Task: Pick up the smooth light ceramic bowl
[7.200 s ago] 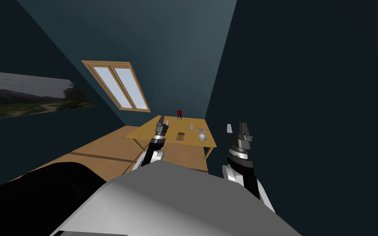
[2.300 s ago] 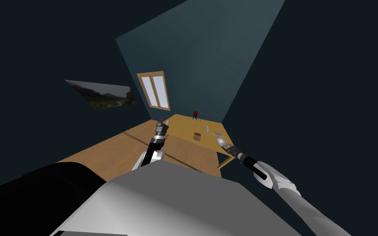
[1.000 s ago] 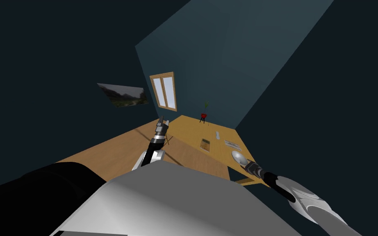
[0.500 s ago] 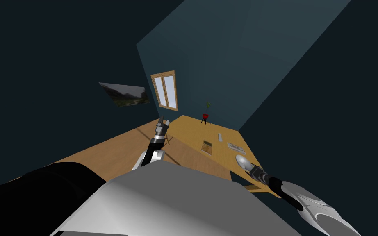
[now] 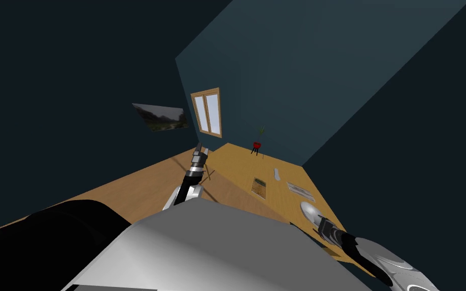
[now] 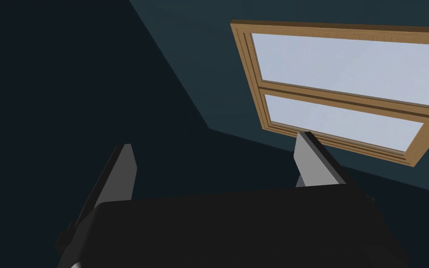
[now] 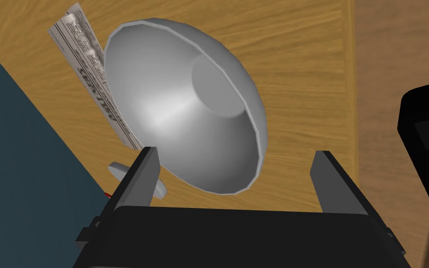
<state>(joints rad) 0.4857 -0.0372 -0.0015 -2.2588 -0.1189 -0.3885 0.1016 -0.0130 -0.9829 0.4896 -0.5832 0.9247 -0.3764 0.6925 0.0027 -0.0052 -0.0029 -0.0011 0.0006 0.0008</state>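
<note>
The pale grey bowl (image 5: 309, 208) is sitting on the wooden tabletop (image 5: 277, 199) in the lower right of the head view, close to the tabletop's near corner. The right gripper (image 5: 322, 222) is hanging just beside it, with the arm coming in from the lower right corner of the frame.

In the right wrist view the bowl (image 7: 181, 121) is showing its smooth inside and flat bottom. The right gripper (image 7: 237, 156) is holding its fingers (image 7: 144, 179) wide apart. The bowl's nearer rim is lying between them. One finger is standing right at the rim, though I cannot tell whether it is touching. The other finger is standing clear of the bowl, over bare tabletop (image 7: 302, 70). A folded newspaper (image 7: 85, 63) is lying just behind the bowl, and a small white object (image 7: 115, 170) is peeking out beside the nearer finger.

Back in the head view, the newspaper (image 5: 300, 191) is lying just above the bowl. A flat book-like thing (image 5: 260, 187) is resting to the left of it, the small white object (image 5: 276, 174) is lying further up, and a red pot with a green plant (image 5: 257, 146) is standing at the far end.

The left gripper (image 5: 199, 149) is hanging raised in the middle of the frame, well apart from the bowl. In its own wrist view the left gripper (image 6: 214, 142) is keeping its fingers (image 6: 123, 172) spread, with nothing between them.
</note>
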